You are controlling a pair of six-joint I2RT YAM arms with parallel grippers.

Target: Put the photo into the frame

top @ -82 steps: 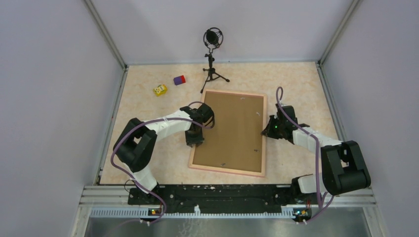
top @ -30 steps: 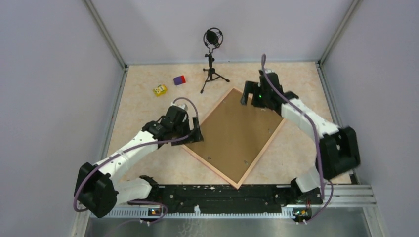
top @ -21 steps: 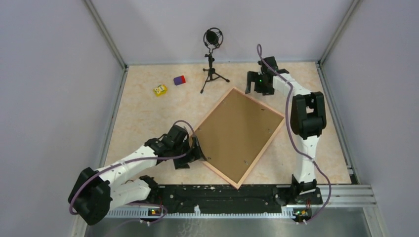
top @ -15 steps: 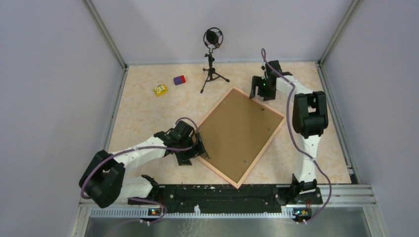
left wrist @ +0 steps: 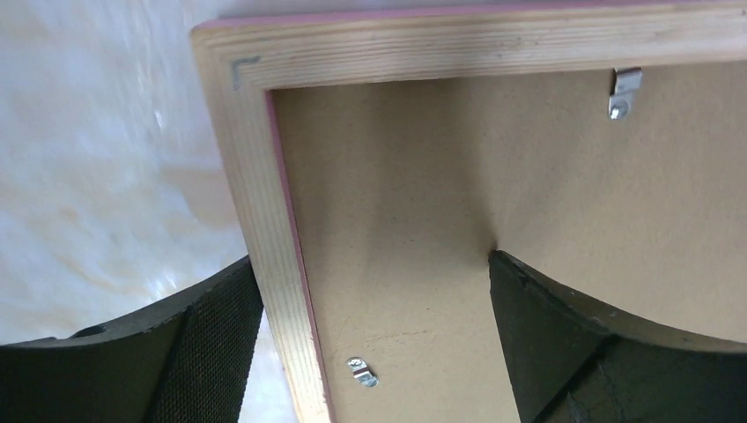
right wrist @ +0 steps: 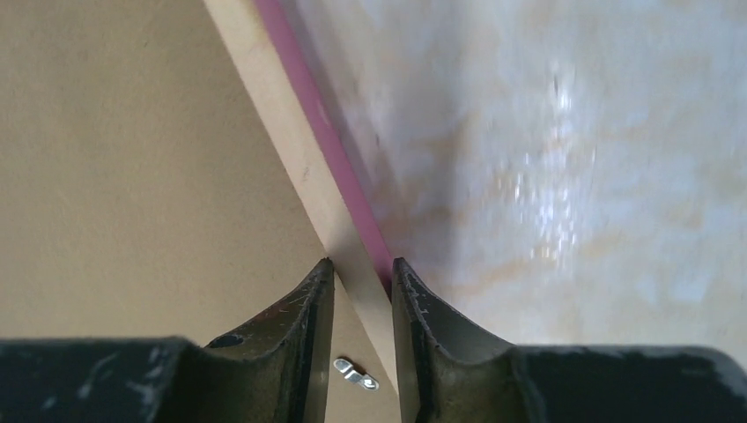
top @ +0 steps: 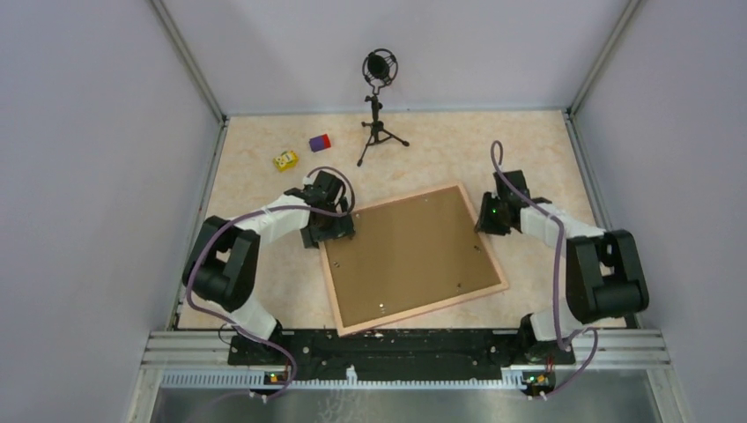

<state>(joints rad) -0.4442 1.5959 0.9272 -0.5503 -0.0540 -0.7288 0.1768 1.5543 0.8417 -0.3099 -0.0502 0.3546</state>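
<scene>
The frame (top: 329, 275) lies back-up on the table, slightly skewed, its brown backing board (top: 410, 256) facing me. The photo is hidden. My left gripper (top: 333, 225) is open at the frame's far left corner. In the left wrist view it (left wrist: 372, 260) straddles the wooden rail (left wrist: 255, 203), one finger (left wrist: 211, 335) over the table and the other over the board. My right gripper (top: 486, 218) is at the far right edge. In the right wrist view it (right wrist: 363, 263) is shut on the pink-edged rail (right wrist: 291, 150).
A microphone on a small tripod (top: 379, 97) stands at the back centre. A yellow toy (top: 284, 160) and a purple-and-red block (top: 320, 143) lie at the back left. Metal turn clips (left wrist: 624, 92) (right wrist: 355, 374) sit on the board. Grey walls enclose the table.
The frame has swung from a diamond-like tilt to a smaller tilt. The left arm moved to its far left corner. The right gripper moved over and closed on the right rail.
</scene>
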